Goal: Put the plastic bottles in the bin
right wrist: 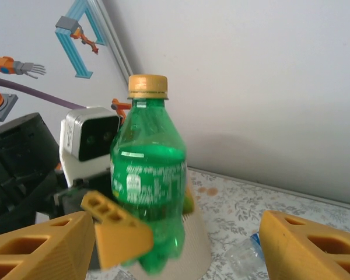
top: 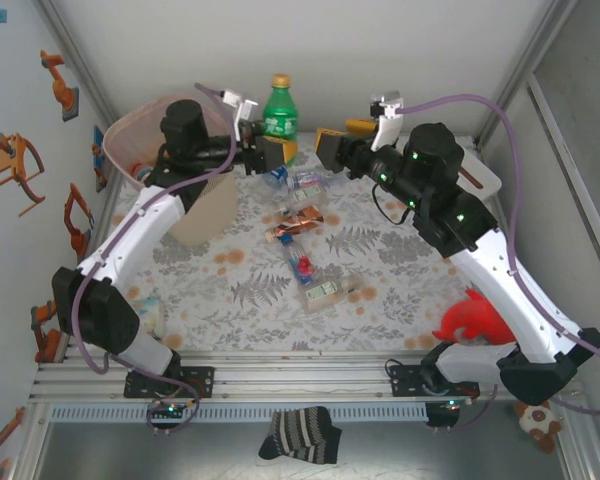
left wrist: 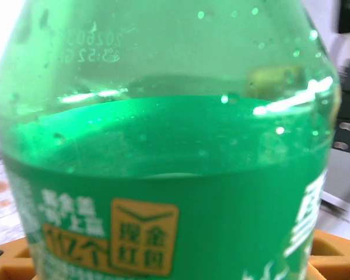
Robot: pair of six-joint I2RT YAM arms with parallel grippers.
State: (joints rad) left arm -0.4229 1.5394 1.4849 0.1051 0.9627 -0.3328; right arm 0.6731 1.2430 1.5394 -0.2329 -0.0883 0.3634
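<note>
L hand clamped on green bottle, R hand apart & clear. Swing left w/ bottle upright, over bin rim, then release.

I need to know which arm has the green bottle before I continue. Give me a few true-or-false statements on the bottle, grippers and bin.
1. The green bottle is upright, cap on. True.
2. The right gripper clamps it. False: its fingers stand apart, and the left gripper holds the bottle.
3. Crushed bottles lie on the table. True.
4. The green bottle is inside the bin. False: it is outside, to the bin's right.
</note>
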